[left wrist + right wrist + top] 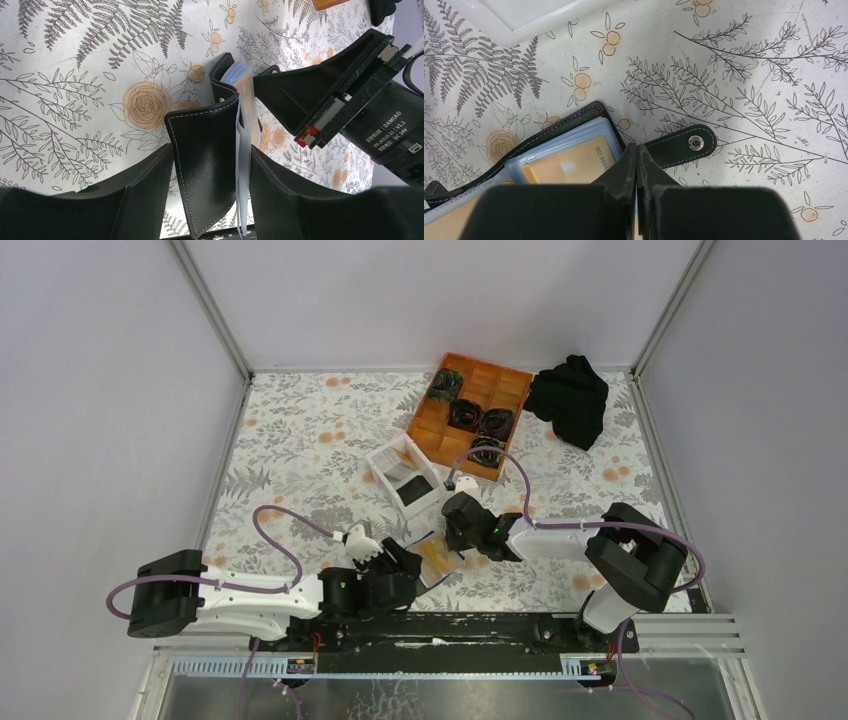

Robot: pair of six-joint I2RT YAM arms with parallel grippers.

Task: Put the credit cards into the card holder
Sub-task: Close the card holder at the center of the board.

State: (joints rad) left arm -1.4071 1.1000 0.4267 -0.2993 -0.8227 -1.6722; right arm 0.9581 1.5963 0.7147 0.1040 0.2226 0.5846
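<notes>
The black card holder (pixel 437 560) lies open near the table's front edge. My left gripper (pixel 405 565) is part open around its upright black cover (pixel 207 150) and clear sleeves (pixel 243 150), one finger on each side (pixel 212 200). An orange-tan credit card (pixel 569 165) sits inside a clear sleeve. The holder's strap tab (pixel 684 145) with its snap lies flat to the right. My right gripper (pixel 636 150) is shut with its tips at the sleeves' edge; I cannot tell whether it pinches a sleeve. It also shows in the top view (pixel 455 540) and the left wrist view (pixel 262 82).
A white open box (pixel 405 475) stands just behind the holder; its corner shows in the right wrist view (pixel 524 20). An orange compartment tray (pixel 490 375) with dark items is at the back. A black cloth (pixel 570 398) lies at the back right.
</notes>
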